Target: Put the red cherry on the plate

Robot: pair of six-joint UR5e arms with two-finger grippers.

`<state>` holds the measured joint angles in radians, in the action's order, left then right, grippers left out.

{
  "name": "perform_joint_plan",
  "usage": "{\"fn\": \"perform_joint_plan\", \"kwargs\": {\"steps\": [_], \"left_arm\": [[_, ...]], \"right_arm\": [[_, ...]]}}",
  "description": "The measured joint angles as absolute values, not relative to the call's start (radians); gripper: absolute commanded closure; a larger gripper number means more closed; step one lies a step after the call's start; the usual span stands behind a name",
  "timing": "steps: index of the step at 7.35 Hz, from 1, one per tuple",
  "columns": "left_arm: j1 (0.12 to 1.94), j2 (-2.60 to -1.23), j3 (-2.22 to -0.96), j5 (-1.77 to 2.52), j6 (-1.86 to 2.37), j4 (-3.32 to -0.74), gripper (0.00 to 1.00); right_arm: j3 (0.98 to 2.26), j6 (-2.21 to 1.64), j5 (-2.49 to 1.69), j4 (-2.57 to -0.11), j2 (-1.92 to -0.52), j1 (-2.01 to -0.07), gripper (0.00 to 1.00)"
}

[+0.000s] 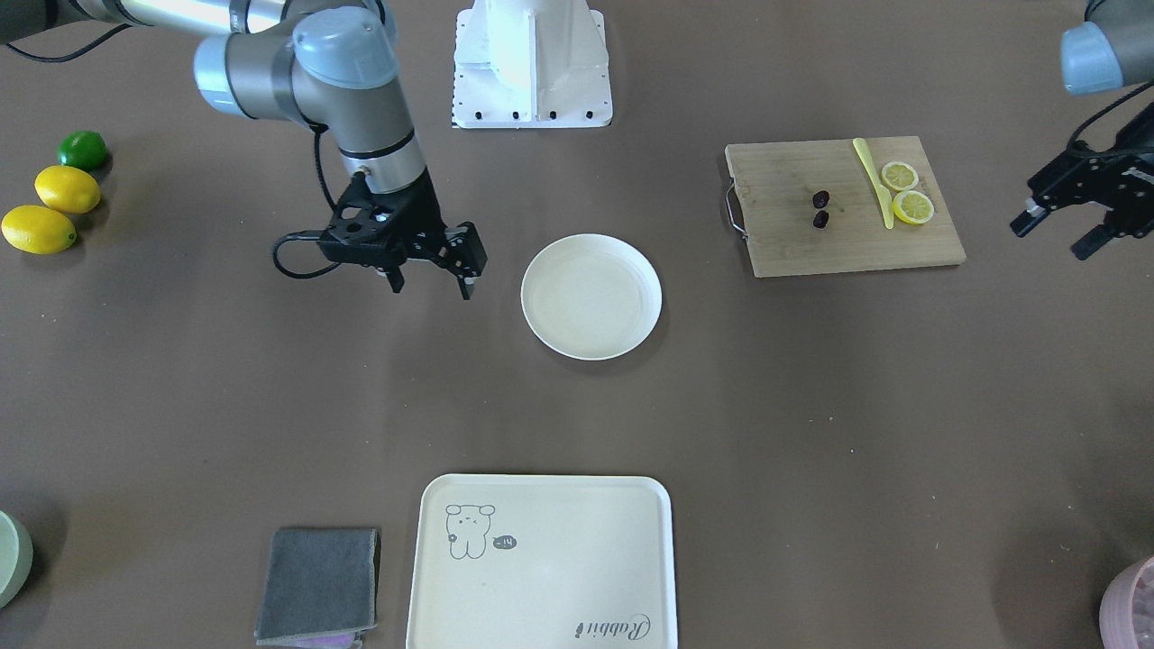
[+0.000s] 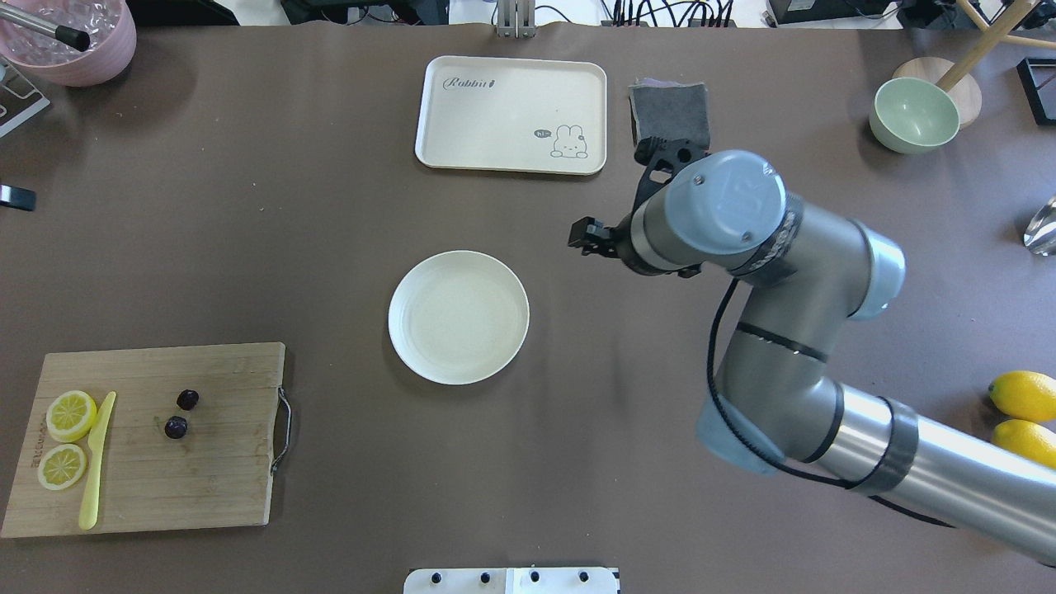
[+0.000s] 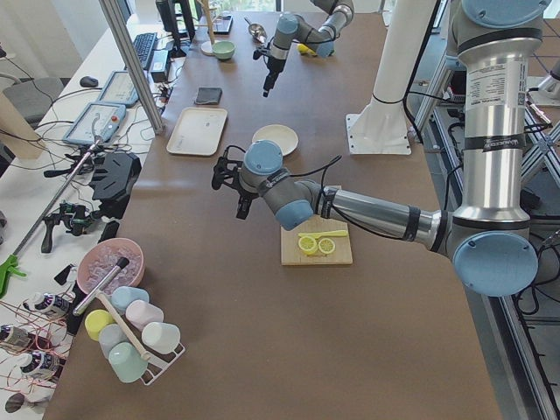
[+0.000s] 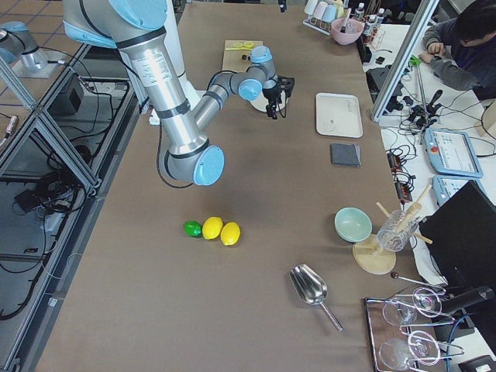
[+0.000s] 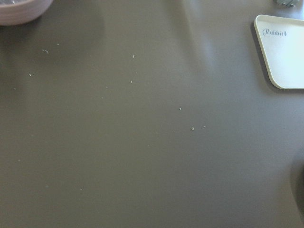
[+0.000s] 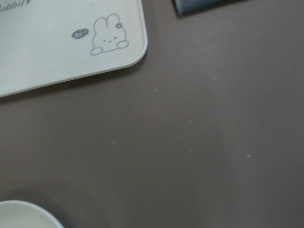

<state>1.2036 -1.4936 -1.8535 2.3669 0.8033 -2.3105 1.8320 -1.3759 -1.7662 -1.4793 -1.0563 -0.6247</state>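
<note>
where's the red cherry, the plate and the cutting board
red cherry (image 2: 176,427), overhead exterior view, on the lower of its two dark fruits
plate (image 2: 458,318), overhead exterior view, on its bare middle
cutting board (image 2: 214,483), overhead exterior view, on bare wood toward its handle end

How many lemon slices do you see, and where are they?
2. One slice and the other slice lie side by side on the board, beside the knife. None seems hidden.
</note>
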Motion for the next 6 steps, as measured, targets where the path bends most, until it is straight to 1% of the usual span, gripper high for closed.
{"fn": "perform_joint_plan", "kwargs": {"steps": [1,3,5,6], "left_arm": [[1.107,-1.472,-1.889,2.303,0.859,-2.317,0.02],[0.924,-1.435,-1.919,2.184,0.915,-2.32,0.03],[0.758,-1.409,-1.929,2.059,0.938,-2.32,0.21],[0.696,-1.396,-1.93,2.016,0.94,-2.319,0.35]], "right_arm": [[1.88,-1.247,-1.828,-1.533,-1.109,-0.706,0.0],[1.95,-0.949,-1.981,-1.564,-1.26,-0.895,0.0],[1.981,-0.659,-2.11,-1.563,-1.403,-1.072,0.0],[1.976,-0.507,-2.172,-1.563,-1.459,-1.157,0.0]]}}
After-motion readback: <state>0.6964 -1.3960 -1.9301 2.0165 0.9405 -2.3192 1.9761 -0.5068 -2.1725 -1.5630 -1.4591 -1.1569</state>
